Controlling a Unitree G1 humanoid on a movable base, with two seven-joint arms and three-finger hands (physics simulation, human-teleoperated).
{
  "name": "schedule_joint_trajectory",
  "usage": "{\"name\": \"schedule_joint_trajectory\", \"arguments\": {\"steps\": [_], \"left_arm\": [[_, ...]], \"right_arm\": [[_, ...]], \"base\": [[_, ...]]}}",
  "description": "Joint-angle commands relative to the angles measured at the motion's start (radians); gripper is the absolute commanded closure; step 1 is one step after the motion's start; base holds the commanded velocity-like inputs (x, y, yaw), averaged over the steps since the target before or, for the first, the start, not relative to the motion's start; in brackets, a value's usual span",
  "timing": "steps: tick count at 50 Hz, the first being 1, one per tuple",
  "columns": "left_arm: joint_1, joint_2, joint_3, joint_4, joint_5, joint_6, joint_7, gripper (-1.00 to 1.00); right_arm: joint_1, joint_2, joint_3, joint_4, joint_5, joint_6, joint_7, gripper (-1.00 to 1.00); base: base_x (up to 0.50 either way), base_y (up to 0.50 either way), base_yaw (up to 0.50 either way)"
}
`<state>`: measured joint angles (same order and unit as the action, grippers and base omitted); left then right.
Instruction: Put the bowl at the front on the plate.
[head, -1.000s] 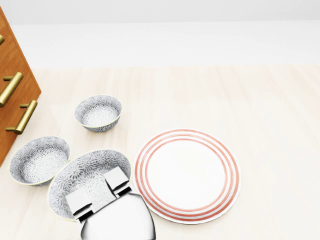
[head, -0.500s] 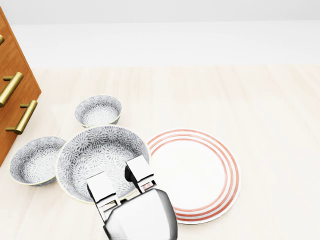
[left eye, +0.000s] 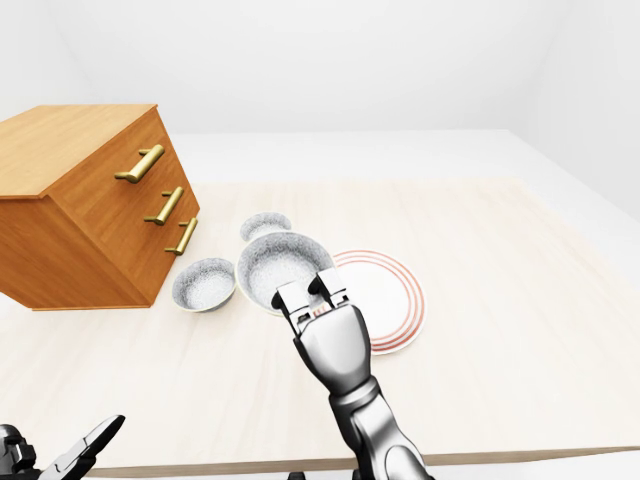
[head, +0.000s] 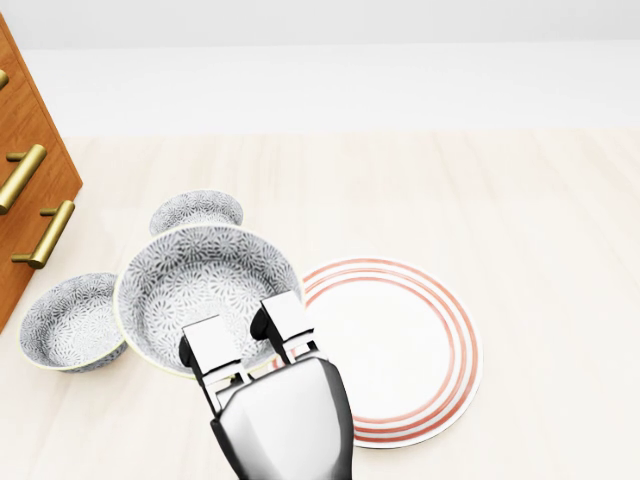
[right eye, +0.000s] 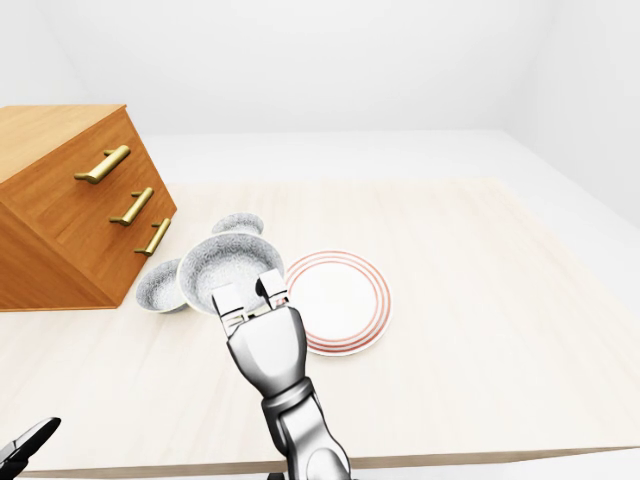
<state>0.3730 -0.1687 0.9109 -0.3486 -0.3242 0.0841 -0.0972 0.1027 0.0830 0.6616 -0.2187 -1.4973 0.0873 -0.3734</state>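
Note:
My right hand (head: 255, 345) is shut on the near rim of a large grey-patterned bowl (head: 200, 285), with two white fingers inside it and the thumb outside. The bowl hangs above the table, tilted a little, and covers the left edge of the white plate with red rings (head: 400, 350) in the head view. The plate lies flat on the pale wooden table (head: 520, 220) and holds nothing. At the bottom left of the left-eye view, my left hand (left eye: 85, 447) sits low with its dark fingers spread, far from the bowls.
A small patterned bowl (head: 195, 208) stands just above the held one in the head view, partly hidden by it. Another patterned bowl (head: 70, 320) rests to the left. A wooden drawer cabinet with brass handles (head: 25, 180) stands at the left edge.
The large bowl has risen off the table in my right hand and moved up and to the right, so that it overlaps the plate's left edge. The other bowls and the plate stayed put.

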Motion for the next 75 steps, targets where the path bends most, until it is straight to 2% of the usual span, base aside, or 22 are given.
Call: {"name": "schedule_joint_trajectory", "arguments": {"steps": [1, 11, 13, 18, 20, 21, 23, 29, 31, 35, 37, 38, 44, 48, 53, 58, 61, 67, 72, 75], "left_arm": [[0.000, 0.000, 0.000, 0.000, 0.000, 0.000, 0.000, -1.00], [-0.001, -0.001, 0.002, -0.002, 0.002, 0.002, -0.001, -1.00], [-0.009, 0.002, -0.007, 0.026, 0.009, -0.021, 0.003, -1.00], [0.008, -0.001, 0.003, -0.017, -0.008, 0.003, 0.000, -1.00], [-0.003, -0.003, 0.002, 0.002, 0.002, -0.002, -0.003, -1.00], [-0.006, -0.001, -0.002, 0.015, 0.005, -0.014, -0.002, -1.00], [0.003, 0.000, 0.001, -0.008, -0.005, 0.003, 0.000, -1.00], [-0.002, -0.001, -0.001, 0.006, 0.000, -0.007, -0.002, -1.00], [0.003, -0.002, 0.001, -0.008, -0.004, 0.003, -0.001, -1.00], [0.002, -0.003, 0.001, -0.005, -0.002, 0.003, -0.002, -1.00], [-0.003, -0.002, -0.003, 0.009, 0.003, -0.011, -0.002, -1.00], [0.004, -0.003, 0.000, -0.007, -0.003, 0.002, -0.001, -1.00], [0.004, -0.004, 0.005, -0.013, -0.005, 0.003, -0.004, -1.00], [-0.007, 0.000, -0.005, 0.021, 0.005, -0.020, -0.001, -1.00], [-0.005, 0.004, -0.017, 0.032, 0.006, -0.032, 0.007, -1.00], [-0.001, 0.006, -0.020, 0.028, 0.004, -0.029, 0.010, -1.00], [-0.007, 0.011, -0.026, 0.047, 0.008, -0.043, 0.015, -1.00], [0.006, 0.006, -0.015, 0.007, -0.001, -0.011, 0.011, -1.00], [0.004, 0.000, -0.006, -0.001, 0.001, -0.002, 0.003, -1.00], [-0.008, 0.004, -0.014, 0.034, 0.009, -0.030, 0.005, -1.00]], "right_arm": [[-0.009, 0.010, -0.005, 0.002, -0.003, 0.000, -0.028, 1.00], [0.007, -0.003, -0.017, -0.030, -0.044, 0.000, -0.014, 1.00], [0.017, -0.012, -0.019, -0.066, -0.063, 0.000, 0.016, 1.00], [0.058, -0.037, -0.034, -0.139, -0.109, 0.000, 0.028, 1.00], [0.068, -0.048, -0.038, -0.156, -0.112, 0.000, 0.030, 1.00], [0.071, -0.050, -0.038, -0.161, -0.111, 0.000, 0.026, 1.00], [0.072, -0.054, -0.043, -0.162, -0.106, 0.000, 0.021, 1.00], [0.063, -0.048, -0.062, -0.131, -0.093, 0.000, -0.015, 1.00], [0.060, -0.044, -0.069, -0.127, -0.087, 0.000, -0.013, 1.00], [0.064, -0.046, -0.083, -0.124, -0.077, 0.000, -0.020, 1.00], [0.066, -0.047, -0.089, -0.118, -0.058, 0.000, -0.030, 1.00], [0.068, -0.051, -0.096, -0.114, -0.052, 0.000, -0.037, 1.00], [0.070, -0.057, -0.124, -0.097, -0.010, 0.000, -0.059, 1.00], [0.073, -0.062, -0.144, -0.079, 0.014, 0.000, -0.075, 1.00], [0.087, -0.075, -0.171, -0.075, 0.035, 0.000, -0.086, 1.00], [0.104, -0.086, -0.181, -0.085, 0.017, 0.000, -0.067, 1.00], [0.112, -0.089, -0.182, -0.084, 0.002, 0.000, -0.064, 1.00], [0.112, -0.099, -0.191, -0.103, -0.060, 0.000, -0.001, 1.00], [0.101, -0.103, -0.207, -0.102, -0.131, 0.000, 0.061, 1.00], [0.099, -0.100, -0.218, -0.098, -0.152, 0.000, 0.078, 1.00]], "base": [[0.00, 0.00, 0.00], [0.00, 0.00, 0.00], [0.00, 0.00, 0.00], [0.00, 0.00, 0.00], [0.00, 0.00, 0.00], [0.00, 0.00, 0.00], [0.00, 0.00, 0.00], [0.00, 0.00, 0.00], [0.00, 0.00, 0.00], [0.00, 0.00, 0.00], [0.00, 0.00, 0.00], [0.00, 0.00, 0.00], [0.00, 0.00, 0.00], [0.00, 0.00, 0.00], [0.00, 0.00, 0.00], [0.00, 0.00, 0.00], [0.00, 0.00, 0.00], [0.00, 0.00, 0.00], [0.00, 0.00, 0.00], [0.00, 0.00, 0.00]]}}
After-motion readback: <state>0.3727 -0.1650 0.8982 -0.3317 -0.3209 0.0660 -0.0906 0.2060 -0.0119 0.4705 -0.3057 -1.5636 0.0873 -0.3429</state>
